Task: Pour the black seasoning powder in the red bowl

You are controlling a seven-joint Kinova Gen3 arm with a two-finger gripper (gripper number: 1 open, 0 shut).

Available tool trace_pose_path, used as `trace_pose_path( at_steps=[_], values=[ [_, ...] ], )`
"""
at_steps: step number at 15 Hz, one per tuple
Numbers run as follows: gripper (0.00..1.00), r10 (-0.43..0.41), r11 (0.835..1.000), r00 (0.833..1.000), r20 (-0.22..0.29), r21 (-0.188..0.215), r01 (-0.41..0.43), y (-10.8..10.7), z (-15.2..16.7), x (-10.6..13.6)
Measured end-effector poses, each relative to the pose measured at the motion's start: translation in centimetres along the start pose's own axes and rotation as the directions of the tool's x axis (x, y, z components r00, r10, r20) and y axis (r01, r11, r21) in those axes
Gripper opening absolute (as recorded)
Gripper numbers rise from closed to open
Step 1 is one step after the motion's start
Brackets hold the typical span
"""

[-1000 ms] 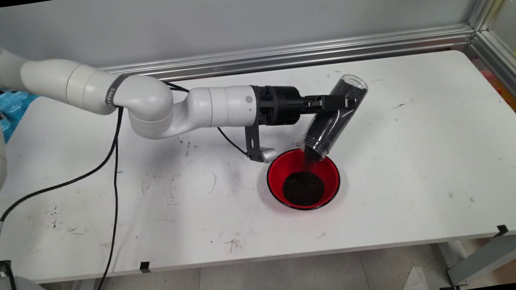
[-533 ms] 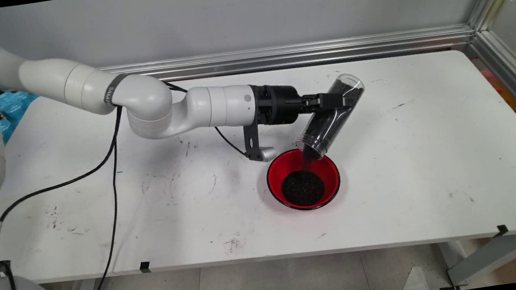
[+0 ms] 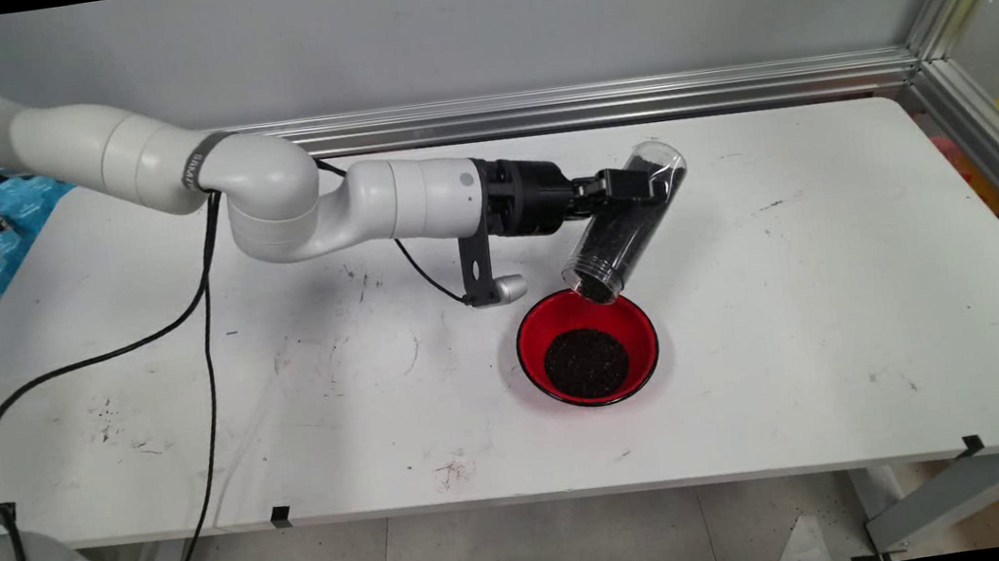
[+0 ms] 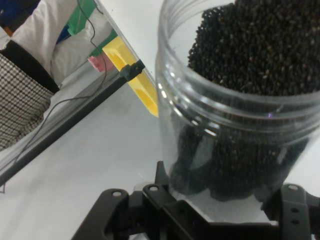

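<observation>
The black two-finger end effector (image 3: 640, 184) pinches a clear plastic cylindrical jar (image 3: 624, 224) across its body, 1 finger on each side. The jar is tilted, its closed base up and to the right, its open threaded mouth down and to the left. It is partly filled with small black granules (image 4: 255, 45), which in the hand view lie heaped up to the mouth.

The jar's mouth hangs just above the far rim of a round red bowl (image 3: 537, 352), apart from it. The bowl stands on the white worktop (image 3: 844, 295) about the middle, and a mound of the same black granules (image 3: 587, 363) covers its bottom.

The white arm (image 3: 338, 210) reaches in level from the left, with black cables (image 3: 208, 354) drooping from it to the worktop's near edge. Dark scuffs and a few stray specks mark the worktop to the left of the bowl. Behind the worktop runs an aluminium rail (image 3: 573, 105) along a grey wall.
</observation>
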Motion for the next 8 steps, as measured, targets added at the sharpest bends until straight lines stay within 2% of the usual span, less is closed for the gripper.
trace_pose_path(
  at_steps=[8],
  values=[
    [0.00,-0.129,0.991,0.992,-0.008,-0.043,0.128,-0.56,-0.71,-0.70]
  ],
)
